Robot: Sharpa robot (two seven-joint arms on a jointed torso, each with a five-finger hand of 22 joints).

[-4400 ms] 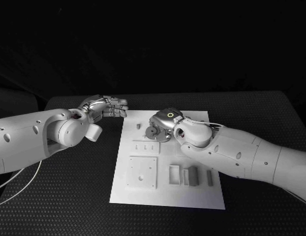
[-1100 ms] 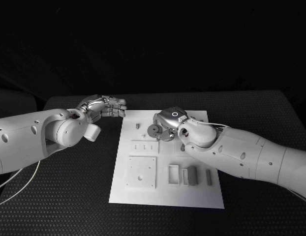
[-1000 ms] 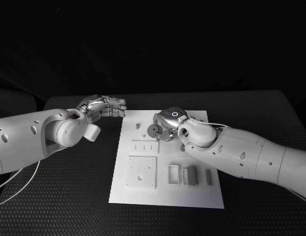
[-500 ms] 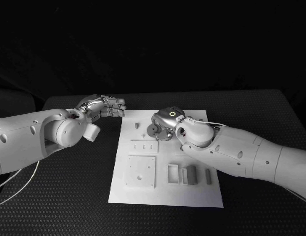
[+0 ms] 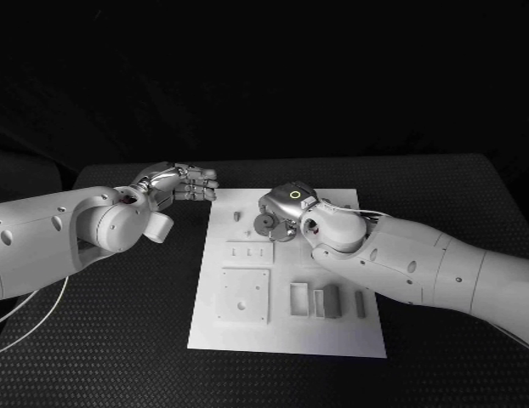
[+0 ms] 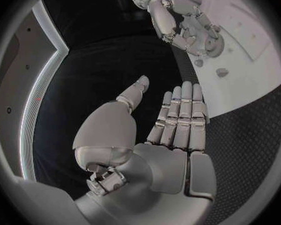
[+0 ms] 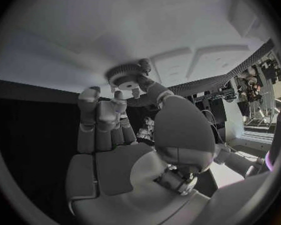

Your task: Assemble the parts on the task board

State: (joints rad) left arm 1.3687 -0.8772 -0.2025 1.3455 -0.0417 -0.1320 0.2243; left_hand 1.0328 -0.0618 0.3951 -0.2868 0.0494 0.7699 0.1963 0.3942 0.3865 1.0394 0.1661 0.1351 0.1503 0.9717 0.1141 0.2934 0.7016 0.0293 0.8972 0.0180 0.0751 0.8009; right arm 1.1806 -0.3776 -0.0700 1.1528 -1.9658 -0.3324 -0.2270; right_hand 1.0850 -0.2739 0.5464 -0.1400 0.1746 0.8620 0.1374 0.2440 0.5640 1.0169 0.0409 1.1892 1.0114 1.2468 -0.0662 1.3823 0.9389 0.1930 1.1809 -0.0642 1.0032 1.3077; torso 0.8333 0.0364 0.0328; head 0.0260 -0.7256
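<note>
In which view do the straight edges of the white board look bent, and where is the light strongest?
In the left wrist view the task board edge curves, from the fisheye lens. In the right wrist view the board above the right hand is brightest, nearly washed out. In the head view the board edges stay straight and the background is dark.

The surface (image 5: 117,340) is black and matt, with a fine woven or dimpled texture that looks like rubber or foam matting. The task board (image 5: 283,331) is a smooth, matt white plate, apparently plastic, with shallow moulded recesses. The parts (image 5: 326,302) lying in it look like matt grey plastic, though they are too small to judge well. The gear (image 7: 125,74) has a ridged, toothed rim. Both arms wear smooth, slightly glossy white plastic shells. The left hand (image 5: 181,183) and right hand (image 5: 280,217) are silvery metal with a satin sheen; the fingers (image 6: 181,110) show segmented, brushed-looking plates.
</note>
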